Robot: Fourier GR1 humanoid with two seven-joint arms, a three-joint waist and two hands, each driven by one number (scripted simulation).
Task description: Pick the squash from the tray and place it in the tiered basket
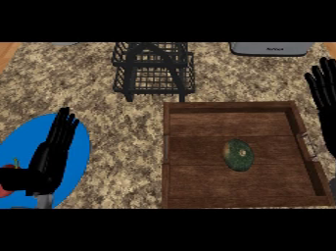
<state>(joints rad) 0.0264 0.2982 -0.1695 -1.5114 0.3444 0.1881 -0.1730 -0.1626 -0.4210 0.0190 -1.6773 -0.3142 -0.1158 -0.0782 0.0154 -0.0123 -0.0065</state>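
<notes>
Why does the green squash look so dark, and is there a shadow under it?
In the head view the squash is a dull dark green against the brown wooden tray, with only a thin darker edge beneath it, no long shadow. The light looks even across the speckled counter, with no glare. The black tiered basket and both black hands, left and right, show little detail.

Speckled stone-look counter (69, 83); dark planked wooden tray (199, 176); black wire tiered basket (155, 68); smooth blue plate (76, 152); mottled green squash (238, 155).
</notes>
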